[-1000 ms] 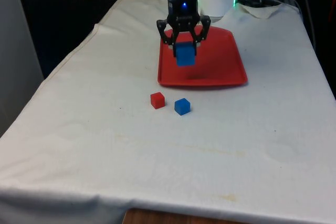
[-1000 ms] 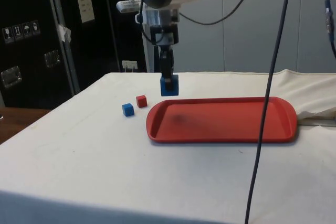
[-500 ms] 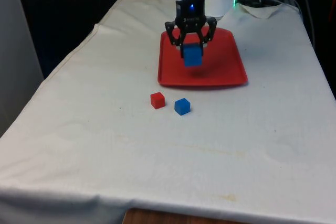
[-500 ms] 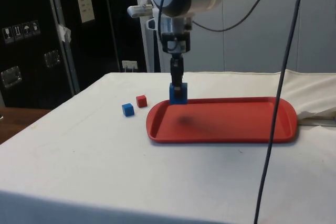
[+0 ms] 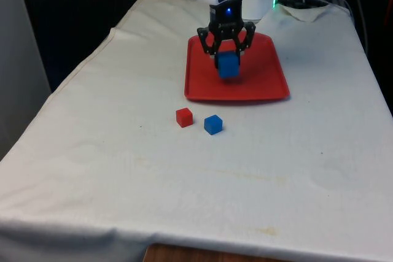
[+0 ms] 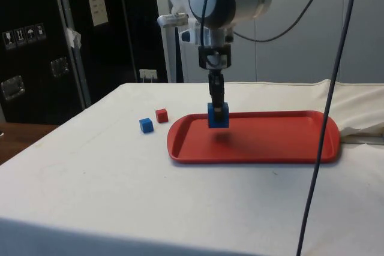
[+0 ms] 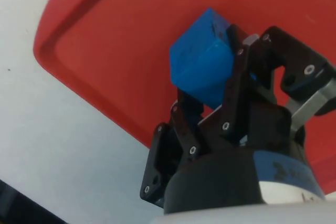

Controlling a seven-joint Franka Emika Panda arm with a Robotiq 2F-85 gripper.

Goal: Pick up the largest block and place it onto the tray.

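Front view: black two-finger gripper (image 5: 228, 59) clamps the large blue cube block (image 5: 228, 65) above the flat red plastic tray (image 5: 258, 87), small red cube (image 5: 183, 117) and small blue cube (image 5: 213, 124) near the tray's front edge. Side view: block (image 6: 218, 116) hangs just over the tray (image 6: 270, 148), probably for release. Wrist view: fingers (image 7: 236, 77) pinch opposite faces.

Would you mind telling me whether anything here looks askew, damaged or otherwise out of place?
Nothing stands out. The gripper holds the large blue block above the red tray, clear of its floor. The small red block and small blue block sit apart on the white cloth, short of the tray.
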